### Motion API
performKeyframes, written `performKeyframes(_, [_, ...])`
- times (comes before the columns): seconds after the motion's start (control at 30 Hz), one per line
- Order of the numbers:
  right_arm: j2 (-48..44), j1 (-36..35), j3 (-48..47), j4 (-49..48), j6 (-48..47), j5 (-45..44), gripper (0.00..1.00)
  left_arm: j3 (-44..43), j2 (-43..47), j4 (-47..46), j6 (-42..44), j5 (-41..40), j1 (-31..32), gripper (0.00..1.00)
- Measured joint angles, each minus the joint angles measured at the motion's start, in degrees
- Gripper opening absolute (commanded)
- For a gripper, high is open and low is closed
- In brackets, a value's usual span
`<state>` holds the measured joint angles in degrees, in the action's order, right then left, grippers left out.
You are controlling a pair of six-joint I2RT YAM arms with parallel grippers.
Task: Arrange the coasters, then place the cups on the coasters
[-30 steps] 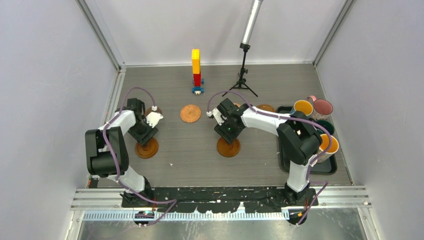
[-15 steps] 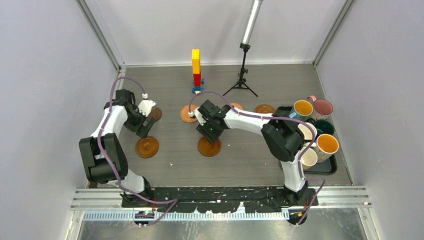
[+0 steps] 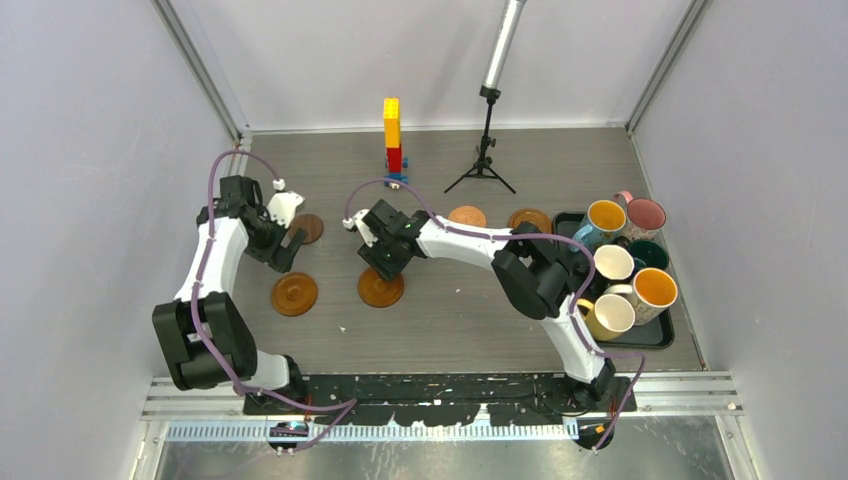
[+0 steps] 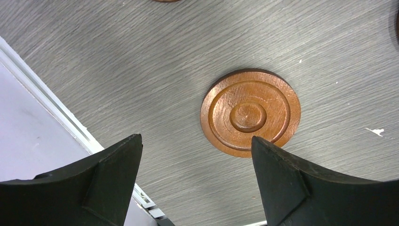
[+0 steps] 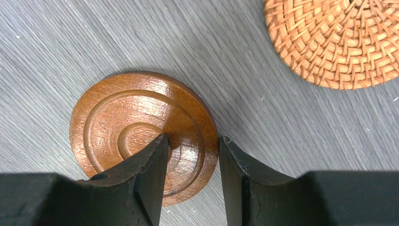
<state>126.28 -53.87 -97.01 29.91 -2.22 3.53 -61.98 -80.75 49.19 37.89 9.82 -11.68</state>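
Note:
A ringed brown coaster (image 3: 294,294) lies flat at the left, free of my left gripper (image 3: 290,247), which hangs open just behind it. The left wrist view shows that coaster (image 4: 250,113) beyond the gripper's (image 4: 195,146) spread fingertips. My right gripper (image 3: 386,262) is shut on the rim of another brown coaster (image 3: 381,288) (image 5: 141,134), one finger on its top and one outside its edge (image 5: 193,137). More coasters lie at the back (image 3: 308,228) (image 3: 466,216) (image 3: 528,218), and a woven one (image 5: 336,42) lies beside the right gripper. The cups (image 3: 612,263) stand together at the right.
The cups fill a black tray (image 3: 660,335) by the right wall. A yellow and red brick tower (image 3: 392,140) and a black tripod stand (image 3: 486,150) rise at the back. The table's white left rail (image 4: 56,117) runs close beside my left gripper.
My right gripper has slid its coaster leftward across the table. My left gripper has opened, let go of its coaster and risen above the table.

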Motion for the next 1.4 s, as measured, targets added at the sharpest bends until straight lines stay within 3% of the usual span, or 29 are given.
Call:
performKeyframes(0.3, [0.3,-0.1,-0.5,0.0,0.4,0.3,0.47,0.2,0.9,0.4,0.0,-0.2,-0.5,0.88])
performKeyframes(0.7, [-1.0,-0.3,1.4,-0.1,0.6,0.4,0.61,0.1,0.0,0.4,-1.5,1.7,-0.5,0.88])
performKeyframes(1.0, [-5.0,1.2,1.6,5.2,0.7,3.4,0.64,-1.8,-0.8,0.7,-2.1,2.8,-0.4,0.93])
performKeyframes(1.13, [-12.9,6.2,5.3,6.6,0.5,5.0,0.63,-3.4,-0.9,0.8,-3.2,3.7,-0.1,0.95])
performKeyframes(1.3, [-22.4,18.7,9.9,8.2,-0.7,4.1,0.59,-3.8,-0.9,0.8,-4.6,4.1,1.7,0.95])
performKeyframes(1.4, [-23.5,25.0,11.4,9.0,-2.1,1.8,0.55,-3.8,-0.9,0.8,-5.0,4.1,3.7,0.95])
